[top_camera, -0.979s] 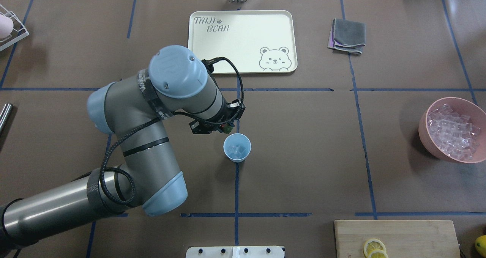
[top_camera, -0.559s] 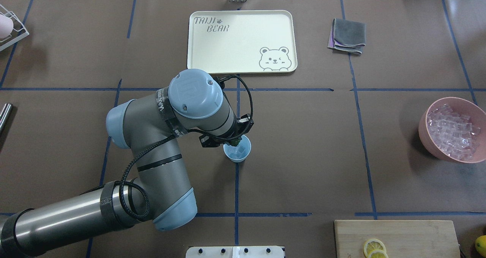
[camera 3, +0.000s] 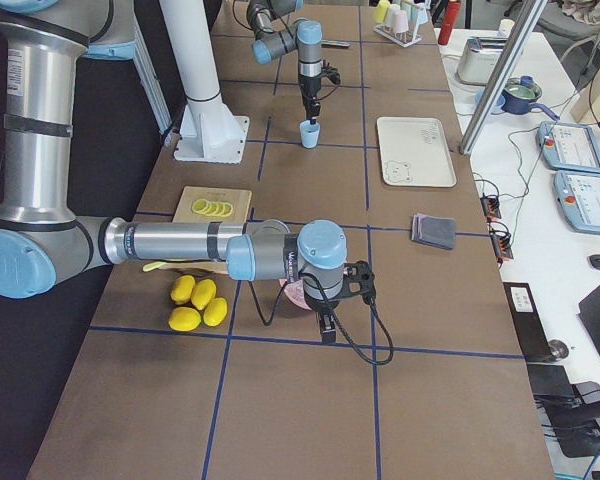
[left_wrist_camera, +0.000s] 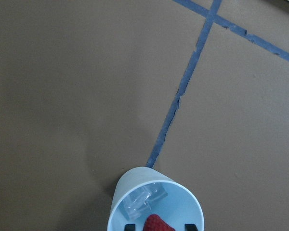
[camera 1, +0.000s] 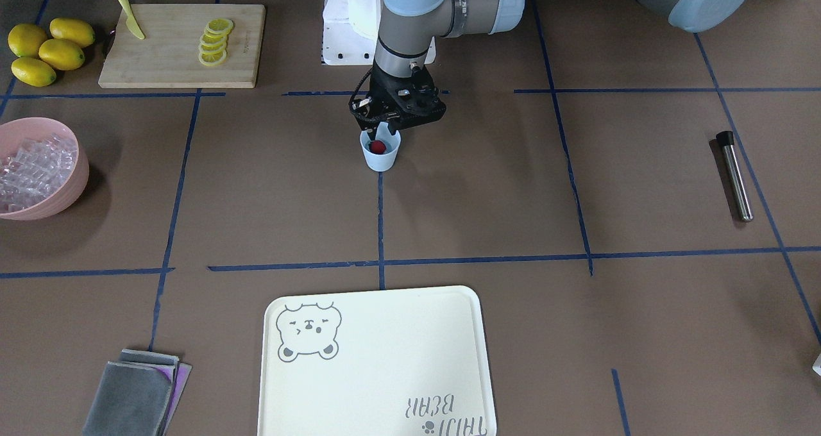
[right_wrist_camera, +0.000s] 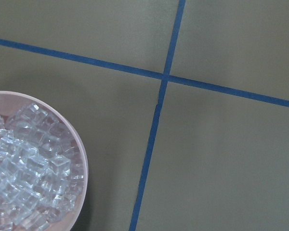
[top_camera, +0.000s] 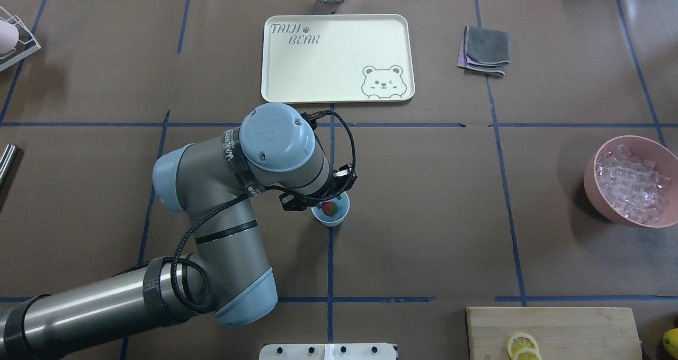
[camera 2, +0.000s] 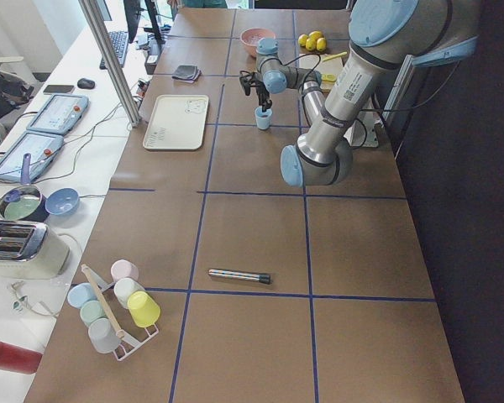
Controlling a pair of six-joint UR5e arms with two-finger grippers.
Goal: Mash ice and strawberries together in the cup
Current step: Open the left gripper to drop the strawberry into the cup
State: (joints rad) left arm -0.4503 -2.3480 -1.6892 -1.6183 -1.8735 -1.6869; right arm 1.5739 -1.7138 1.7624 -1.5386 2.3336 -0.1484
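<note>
The pale-blue cup [top_camera: 339,218] stands at the table's middle on a blue tape line. Clear ice [left_wrist_camera: 142,201] lies inside it, and the red strawberry [left_wrist_camera: 156,224] rests on top, also red in the overhead view [top_camera: 329,207]. My left gripper [left_wrist_camera: 159,226] hangs straight over the cup with its tips just inside the rim. It is open, with a gap on both sides of the strawberry [camera 1: 379,146]. My right gripper [camera 3: 325,325] hovers beside the pink bowl [right_wrist_camera: 82,159] of ice cubes. I cannot tell whether it is open or shut.
A cream bear tray [top_camera: 339,58] lies beyond the cup, with a folded grey cloth [top_camera: 484,50] to its right. A steel rod [camera 1: 734,176] lies on the robot's left side. A cutting board [camera 1: 179,45] with lemon slices and whole lemons [camera 1: 45,51] sit near the robot's right.
My left arm has moved toward the robot and down over the cup. The strawberry, earlier held at the rim, now lies in the cup with the fingers apart.
</note>
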